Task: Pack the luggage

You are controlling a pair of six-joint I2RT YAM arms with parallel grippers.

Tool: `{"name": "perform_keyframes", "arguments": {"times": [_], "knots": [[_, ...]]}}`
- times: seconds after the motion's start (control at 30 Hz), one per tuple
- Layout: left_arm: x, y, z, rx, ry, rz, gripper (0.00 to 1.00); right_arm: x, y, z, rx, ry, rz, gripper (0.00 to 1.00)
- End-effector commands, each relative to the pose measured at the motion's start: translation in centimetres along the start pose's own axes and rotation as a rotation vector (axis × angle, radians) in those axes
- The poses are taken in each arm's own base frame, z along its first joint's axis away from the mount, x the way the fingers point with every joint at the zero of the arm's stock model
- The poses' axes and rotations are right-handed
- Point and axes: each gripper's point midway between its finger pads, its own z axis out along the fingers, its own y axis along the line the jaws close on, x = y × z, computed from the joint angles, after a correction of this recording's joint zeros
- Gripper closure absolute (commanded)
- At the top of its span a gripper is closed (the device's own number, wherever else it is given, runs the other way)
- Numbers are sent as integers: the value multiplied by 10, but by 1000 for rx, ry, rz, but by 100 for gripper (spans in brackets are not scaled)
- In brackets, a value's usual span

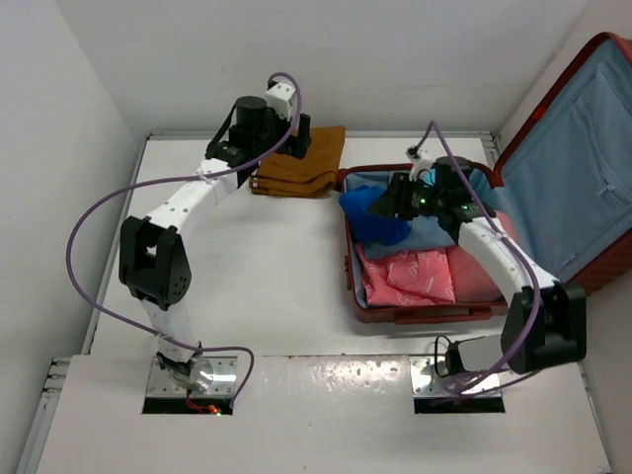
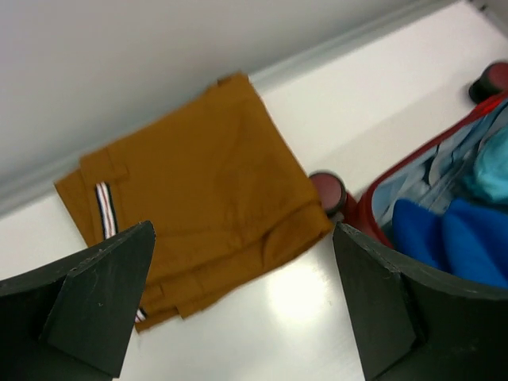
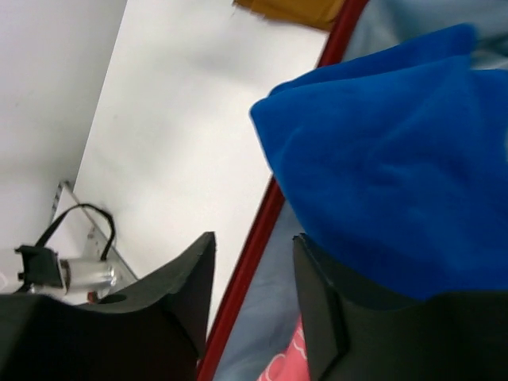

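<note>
Left gripper point(image 2: 244, 270) hovering spread over brown trousers point(image 2: 198, 182), left of luggage point(image 1: 425, 314); should be dropping squarely, catching all folds. Right gripper point(image 3: 254, 242) at blue cloth point(image 3: 381, 159), hold unclear.

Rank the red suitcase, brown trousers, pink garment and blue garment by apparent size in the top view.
Largest: red suitcase
Next: brown trousers and pink garment, too alike to rank
Smallest: blue garment
</note>
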Motion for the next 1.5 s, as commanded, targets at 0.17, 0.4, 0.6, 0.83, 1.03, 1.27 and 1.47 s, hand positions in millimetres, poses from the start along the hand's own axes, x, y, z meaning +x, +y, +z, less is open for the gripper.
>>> {"name": "perform_keyframes", "arguments": {"times": [0.17, 0.4, 0.6, 0.83, 1.03, 1.27, 1.47], "knots": [[6, -6, -3, 28, 9, -77, 0, -16, 2, 58, -97, 21, 51, 71], [36, -29, 18, 2, 89, 10, 0, 28, -53, 89, 79, 187, 91, 79], [93, -38, 50, -174, 257, 125, 0, 31, -117, 78, 423, 201, -22, 79], [157, -38, 73, -215, 369, 210, 0, 16, -123, 52, 412, 149, 24, 51], [164, -33, 96, -256, 342, 212, 0, 2, -84, 27, 234, 102, 51, 33], [160, -30, 117, -252, 303, 209, 0, -4, -62, 9, 184, 74, 24, 29], [151, -50, 128, -129, 258, 223, 0, -10, -55, 3, 154, 65, 47, 25]]}}
